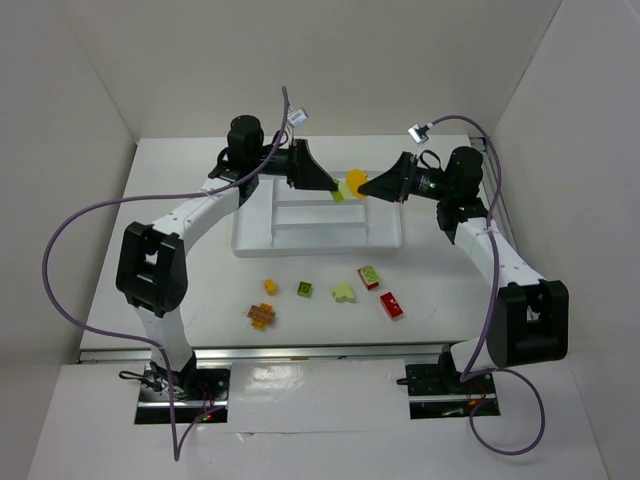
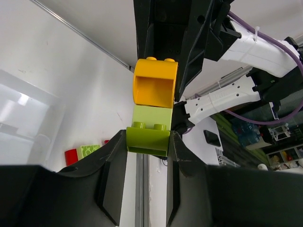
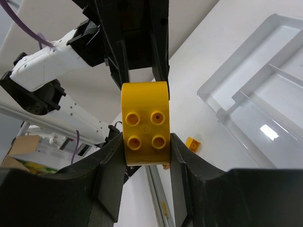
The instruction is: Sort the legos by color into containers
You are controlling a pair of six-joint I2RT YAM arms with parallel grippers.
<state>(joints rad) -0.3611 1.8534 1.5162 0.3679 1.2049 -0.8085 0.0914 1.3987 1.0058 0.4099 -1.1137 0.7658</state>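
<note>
My left gripper is shut on a pale green brick, seen between its fingers in the left wrist view. My right gripper is shut on a yellow rounded brick, which also shows in the right wrist view. The two bricks touch end to end, the yellow one against the green one's studs. They hang in the air above the back edge of the white divided tray. The tray's compartments look empty.
Loose bricks lie on the table in front of the tray: a small yellow one, a green one, a pale green one, a red-and-green one, a red one and an orange cluster.
</note>
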